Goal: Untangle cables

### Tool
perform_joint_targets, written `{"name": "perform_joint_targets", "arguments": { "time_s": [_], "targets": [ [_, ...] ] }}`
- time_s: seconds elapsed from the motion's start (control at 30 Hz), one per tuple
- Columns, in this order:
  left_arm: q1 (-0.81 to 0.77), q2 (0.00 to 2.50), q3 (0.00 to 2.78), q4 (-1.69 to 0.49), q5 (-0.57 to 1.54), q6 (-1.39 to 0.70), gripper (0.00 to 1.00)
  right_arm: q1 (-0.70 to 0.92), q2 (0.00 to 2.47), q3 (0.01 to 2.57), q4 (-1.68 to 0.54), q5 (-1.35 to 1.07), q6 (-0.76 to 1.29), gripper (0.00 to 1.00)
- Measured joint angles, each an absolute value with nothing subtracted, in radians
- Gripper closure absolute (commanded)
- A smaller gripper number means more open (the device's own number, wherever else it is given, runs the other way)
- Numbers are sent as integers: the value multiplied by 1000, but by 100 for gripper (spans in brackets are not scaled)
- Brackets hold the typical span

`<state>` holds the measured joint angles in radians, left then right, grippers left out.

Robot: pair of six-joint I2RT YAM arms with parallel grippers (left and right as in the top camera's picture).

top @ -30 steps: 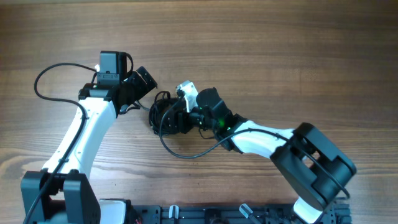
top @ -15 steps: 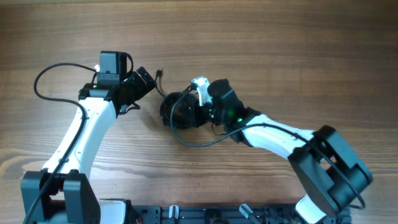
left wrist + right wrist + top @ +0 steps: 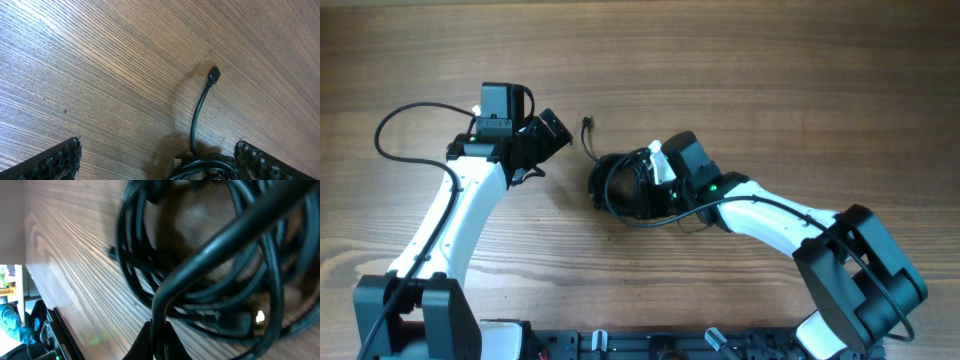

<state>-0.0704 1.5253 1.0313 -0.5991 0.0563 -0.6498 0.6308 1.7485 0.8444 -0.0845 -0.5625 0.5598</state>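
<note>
The cables lie as a black coiled tangle on the wooden table, right of my left gripper. One thin strand ends in a small black plug pointing up-left. My right gripper reaches into the tangle from the right. In the right wrist view its jaws are shut on one black cable that rises over the coils, and a whitish tip shows low right. My left gripper hangs open above the table, with the plug ahead and the coils between its fingertips.
A thicker black wire loops off the left arm at the far left. The arm bases and a black rail line the near table edge. Bare wood stretches across the back.
My right gripper has shut on a cable and dragged the tangle to the right, away from the left gripper. The plug end now trails out up-left. The left arm has not moved.
</note>
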Motion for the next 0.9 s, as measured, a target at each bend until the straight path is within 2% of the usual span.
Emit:
{"name": "perform_joint_targets", "arguments": {
  "time_s": [0.13, 0.17, 0.2, 0.27, 0.3, 0.33, 0.47, 0.5, 0.73, 0.9],
  "targets": [
    [-70, 1525, 1031, -602, 56, -650, 0, 605, 1748, 846, -185, -582, 559, 95],
    [-70, 1525, 1031, -603, 56, -650, 0, 591, 1748, 847, -210, -591, 560, 89],
    [-70, 1525, 1031, -603, 56, -650, 0, 577, 1748, 847, -228, -600, 559, 69],
    [-70, 1525, 1031, -603, 56, -650, 0, 540, 1745, 848, -271, -613, 564, 55],
    [-70, 1525, 1031, -603, 56, -650, 0, 523, 1745, 848, -286, -615, 562, 40],
    [-70, 1525, 1031, -603, 56, -650, 0, 509, 1745, 847, -288, -619, 561, 30],
    [-70, 1525, 1031, -603, 56, -650, 0, 502, 1744, 848, -279, -640, 537, 10],
    [-70, 1525, 1031, -603, 56, -650, 0, 502, 1742, 848, -280, -648, 532, 0],
    [-70, 1525, 1031, -603, 56, -650, 0, 502, 1632, 941, -389, -625, 526, 0],
    [-70, 1525, 1031, -605, 56, -650, 0, 502, 1565, 984, -418, -507, 525, 0]
  ]
}}
